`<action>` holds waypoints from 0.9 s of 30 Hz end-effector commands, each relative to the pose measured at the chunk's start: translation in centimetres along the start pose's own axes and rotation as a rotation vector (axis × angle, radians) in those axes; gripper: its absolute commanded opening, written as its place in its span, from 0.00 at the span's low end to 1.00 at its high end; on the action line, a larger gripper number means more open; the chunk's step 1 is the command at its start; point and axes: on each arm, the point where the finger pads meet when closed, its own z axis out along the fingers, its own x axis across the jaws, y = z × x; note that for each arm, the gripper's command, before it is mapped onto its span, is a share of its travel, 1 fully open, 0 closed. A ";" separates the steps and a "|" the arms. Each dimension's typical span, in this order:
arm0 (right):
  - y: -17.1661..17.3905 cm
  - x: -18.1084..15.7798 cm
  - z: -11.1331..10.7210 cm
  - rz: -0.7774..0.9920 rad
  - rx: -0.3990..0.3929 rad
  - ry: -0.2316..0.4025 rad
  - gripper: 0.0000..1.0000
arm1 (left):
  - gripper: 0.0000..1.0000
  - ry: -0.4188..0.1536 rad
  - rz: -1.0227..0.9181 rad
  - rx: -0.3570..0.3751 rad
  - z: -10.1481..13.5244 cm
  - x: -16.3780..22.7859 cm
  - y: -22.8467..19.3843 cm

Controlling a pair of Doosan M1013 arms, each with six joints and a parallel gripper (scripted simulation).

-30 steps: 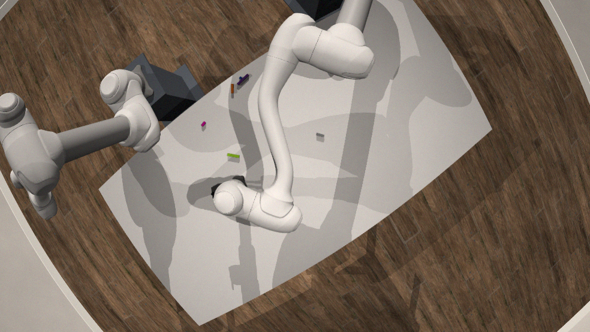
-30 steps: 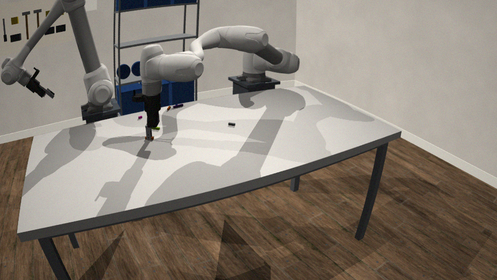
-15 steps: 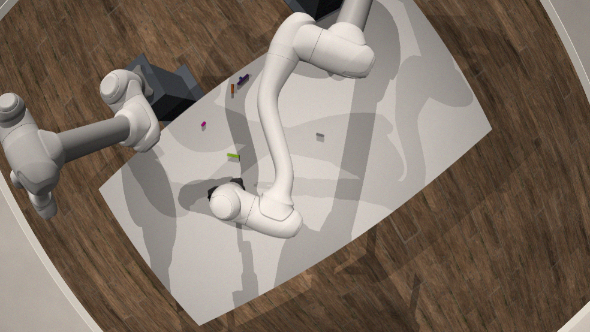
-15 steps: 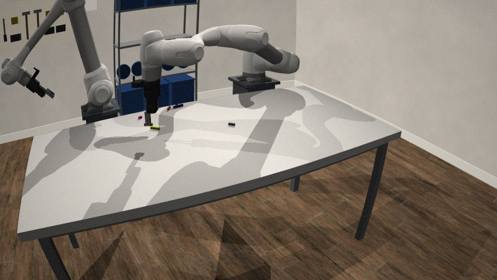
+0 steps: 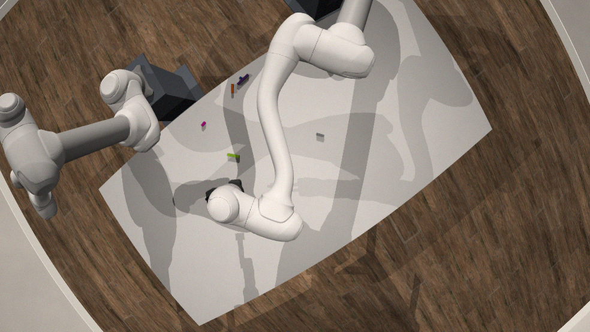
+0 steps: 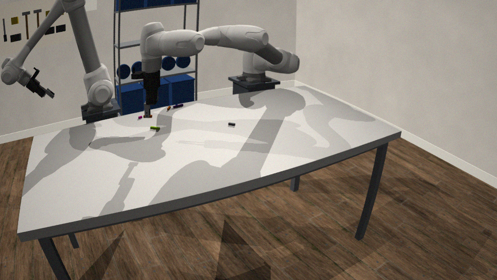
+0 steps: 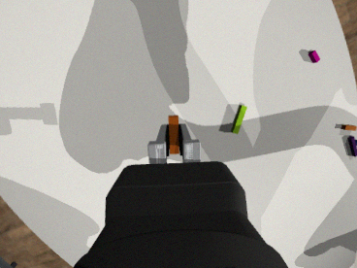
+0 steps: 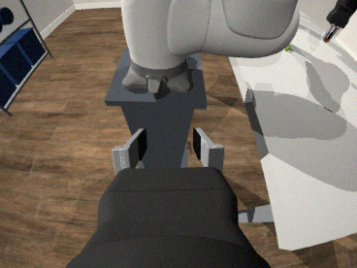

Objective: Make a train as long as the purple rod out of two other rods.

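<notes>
My left gripper point(image 6: 147, 111) point(image 7: 174, 133) is shut on an orange rod point(image 6: 148, 116) point(image 7: 174, 121) and holds it level above the table. A second orange rod point(image 5: 232, 88) point(image 6: 168, 107) point(image 7: 348, 127) lies by the table's edge near the purple rod point(image 5: 245, 77) point(image 6: 179, 105) point(image 7: 353, 147). A small blue rod point(image 5: 240, 78) is right against the purple one. The magenta rod point(image 5: 203, 123) point(image 6: 140, 117) point(image 7: 314, 56), lime rod point(image 5: 233, 155) point(image 6: 155, 128) point(image 7: 240, 119) and grey rod point(image 5: 319, 135) point(image 6: 231, 124) lie apart. My right gripper point(image 8: 170, 138) is open and empty, off the table.
The left arm point(image 5: 274, 123) reaches over the table point(image 5: 198, 305) and covers part of it in the top view. The right arm point(image 5: 95, 133) stands beyond the table's edge. A shelf point(image 6: 128, 44) with blue boxes stands behind.
</notes>
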 end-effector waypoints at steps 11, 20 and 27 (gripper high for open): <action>-0.4 -0.4 0.0 -0.004 0.007 -0.007 1.00 | 0.24 0.001 -0.202 0.002 -0.4 5.3 -5.8; -0.4 -0.4 0.0 -0.004 0.007 -0.007 1.00 | 0.24 0.000 -0.406 0.001 -0.7 11.6 -10.1; -0.4 -0.4 0.0 -0.004 0.007 -0.007 1.00 | 0.24 -0.001 -0.548 0.000 -0.6 16.6 -12.2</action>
